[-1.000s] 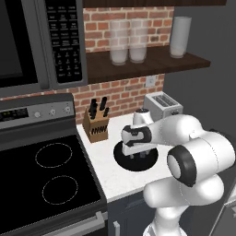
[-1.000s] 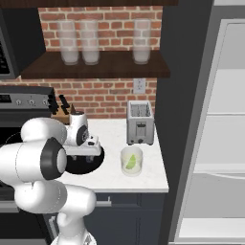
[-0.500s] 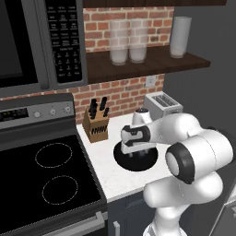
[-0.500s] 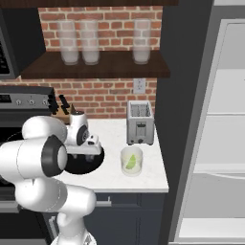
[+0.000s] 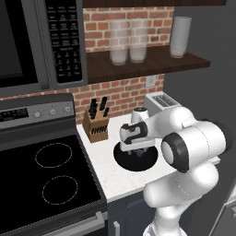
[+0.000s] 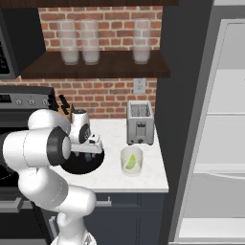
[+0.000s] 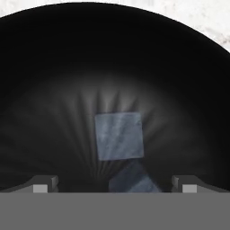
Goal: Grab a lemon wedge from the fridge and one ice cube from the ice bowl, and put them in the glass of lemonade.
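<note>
1. Two ice cubes are being framed between the jaws in the hand view; the jaws are being held wide apart, gripping nothing.
2. One ice cube (image 7: 119,135) is lying in the ice bowl (image 5: 123,158) on the bench (image 6: 143,179); the other (image 7: 133,179) is being cut off below.
3. The lemon wedge (image 6: 130,163) is sitting inside the glass of lemonade (image 6: 132,160), beside the bowl.
4. The gripper (image 5: 137,150) is being half hidden by the wrist.
</note>
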Robot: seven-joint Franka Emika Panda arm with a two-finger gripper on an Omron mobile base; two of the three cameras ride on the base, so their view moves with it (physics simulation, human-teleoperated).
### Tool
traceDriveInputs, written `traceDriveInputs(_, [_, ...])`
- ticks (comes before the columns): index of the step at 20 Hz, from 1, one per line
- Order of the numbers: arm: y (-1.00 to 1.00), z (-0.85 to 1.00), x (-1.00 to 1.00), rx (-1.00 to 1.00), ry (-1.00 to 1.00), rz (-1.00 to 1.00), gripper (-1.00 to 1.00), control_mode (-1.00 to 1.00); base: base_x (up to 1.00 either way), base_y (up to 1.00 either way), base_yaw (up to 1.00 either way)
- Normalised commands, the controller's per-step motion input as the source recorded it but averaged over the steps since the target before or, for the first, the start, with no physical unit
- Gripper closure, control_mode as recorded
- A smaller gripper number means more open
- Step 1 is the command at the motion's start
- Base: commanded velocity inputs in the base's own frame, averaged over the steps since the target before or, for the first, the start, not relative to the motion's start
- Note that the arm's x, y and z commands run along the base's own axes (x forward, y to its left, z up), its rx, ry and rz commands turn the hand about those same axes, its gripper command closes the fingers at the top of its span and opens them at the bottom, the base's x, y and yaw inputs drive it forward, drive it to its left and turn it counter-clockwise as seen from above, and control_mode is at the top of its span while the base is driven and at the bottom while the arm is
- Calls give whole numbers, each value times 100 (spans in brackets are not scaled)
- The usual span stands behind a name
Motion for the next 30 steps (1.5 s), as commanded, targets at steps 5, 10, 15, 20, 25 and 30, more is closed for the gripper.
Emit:
traceDriveInputs(5, [0,-8,-5,0,-6,-2,-100,-100,0,0,0])
traceDriveInputs(10, [0,0,-22,0,-11,0,-100,-100,0,0,0])
traceDriveInputs(15, [0,0,-5,0,-11,0,-100,-100,0,0,0])
traceDriveInputs(20, [0,0,8,0,0,0,-100,-100,0,0,0])
traceDriveInputs(25, [0,0,4,0,0,0,-100,-100,0,0,0])
traceDriveInputs(30, [0,-8,0,0,0,0,-100,-100,0,0,0])
